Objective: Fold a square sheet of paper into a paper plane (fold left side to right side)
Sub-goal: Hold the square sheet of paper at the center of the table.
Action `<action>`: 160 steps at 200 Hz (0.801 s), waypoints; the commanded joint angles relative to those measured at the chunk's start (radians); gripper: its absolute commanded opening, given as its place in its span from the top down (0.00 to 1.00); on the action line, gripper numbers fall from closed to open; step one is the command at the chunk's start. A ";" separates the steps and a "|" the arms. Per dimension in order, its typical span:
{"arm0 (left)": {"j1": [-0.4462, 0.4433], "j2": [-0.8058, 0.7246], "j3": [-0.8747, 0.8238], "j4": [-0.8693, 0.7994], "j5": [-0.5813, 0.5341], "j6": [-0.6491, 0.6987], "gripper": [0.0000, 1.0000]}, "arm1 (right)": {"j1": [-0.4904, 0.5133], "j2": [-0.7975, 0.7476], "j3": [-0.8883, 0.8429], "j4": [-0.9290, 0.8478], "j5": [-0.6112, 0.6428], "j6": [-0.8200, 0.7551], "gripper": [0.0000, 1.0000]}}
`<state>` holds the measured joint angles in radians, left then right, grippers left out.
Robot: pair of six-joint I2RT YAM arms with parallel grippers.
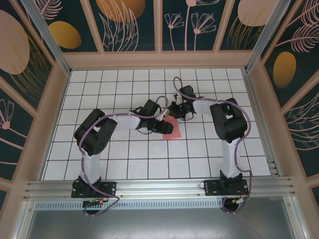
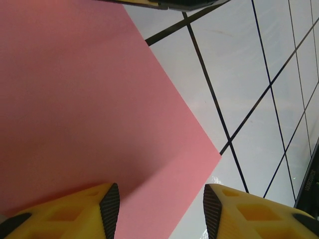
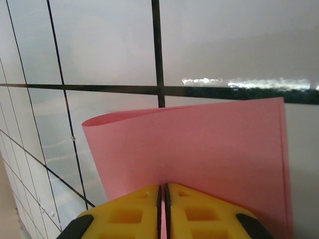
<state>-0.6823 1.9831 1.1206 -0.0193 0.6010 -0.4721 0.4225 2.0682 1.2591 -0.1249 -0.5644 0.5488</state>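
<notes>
Curling upward in a smooth bow, the square sheet of paper [image 3: 209, 149] is plain salmon pink and unmarked, with one rounded, lifted edge and a straight edge at its side. The right gripper [image 3: 163, 199] is over the top of the sheet, its yellow jaws drawn almost together on the paper. In the left wrist view the sheet lies flat on the white gridded table [image 2: 239, 74], one corner pointing outward. The left gripper [image 2: 162, 209] hovers over that corner, jaws moderately apart and clasping nothing. From above, the paper sits mid-table between both grippers.
</notes>
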 commanded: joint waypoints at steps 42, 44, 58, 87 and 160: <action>-0.004 0.039 0.004 -0.027 -0.020 0.008 0.50 | -0.024 -0.262 0.000 -0.129 0.091 -0.056 0.68; -0.005 0.039 0.004 -0.027 -0.020 0.007 0.50 | -0.025 -0.278 -0.010 -0.133 0.094 -0.057 0.68; -0.005 0.038 0.007 -0.027 -0.021 0.006 0.50 | -0.029 -0.346 -0.079 -0.151 0.109 -0.058 0.71; -0.004 0.037 0.011 -0.035 -0.026 0.006 0.50 | -0.023 -0.482 -0.268 -0.139 0.099 -0.015 0.85; -0.005 0.021 0.010 -0.031 -0.040 -0.009 0.50 | 0.051 -0.507 -0.501 0.001 0.102 0.096 0.91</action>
<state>-0.6804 1.9907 1.1282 -0.0105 0.5858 -0.4732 0.4675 1.5345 0.7895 -0.2085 -0.4717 0.5938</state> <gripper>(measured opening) 0.500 0.093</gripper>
